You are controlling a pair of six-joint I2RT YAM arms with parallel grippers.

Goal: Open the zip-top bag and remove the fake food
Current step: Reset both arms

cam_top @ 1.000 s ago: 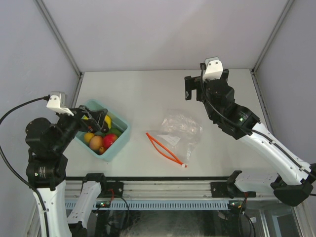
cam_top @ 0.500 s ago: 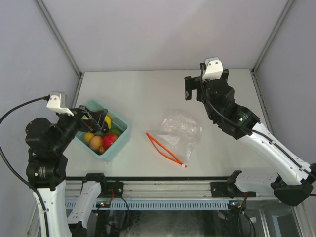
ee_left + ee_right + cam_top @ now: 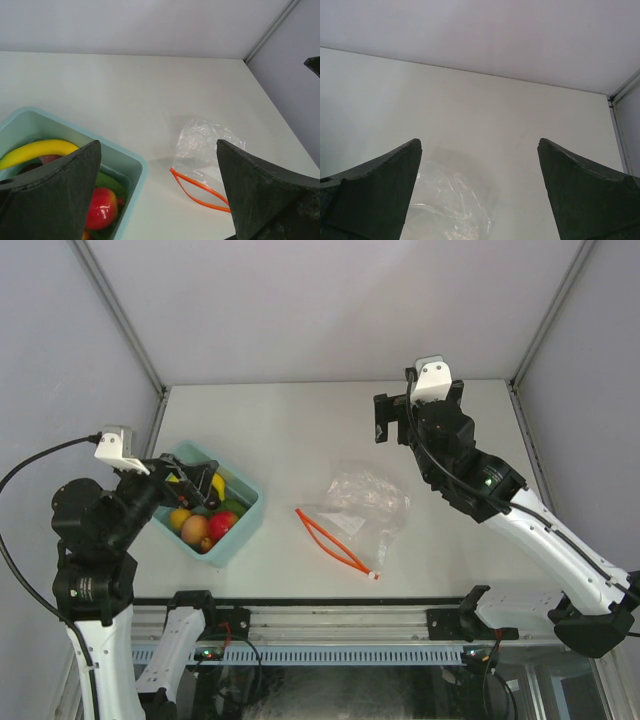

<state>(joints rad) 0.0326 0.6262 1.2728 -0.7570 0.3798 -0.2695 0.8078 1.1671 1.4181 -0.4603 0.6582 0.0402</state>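
The fake food [image 3: 205, 521] sat in the light blue bin [image 3: 249, 516], nine o'clock of the empty, unzipped zip-top bag [image 3: 366, 501]; left gripper [image 3: 188, 480] and right gripper [image 3: 392, 420] gaped.

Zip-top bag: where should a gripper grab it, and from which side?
Probably the red-orange zip strip, mid-length, from above on the side facing the blue bin. The zip-top bag lies flat and crinkly; the strip is its only stiff edge, and its two lips stand apart.

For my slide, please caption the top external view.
Left gripper and right gripper open and empty; fake food in the blue bin; zip-top bag lies unzipped beside it.
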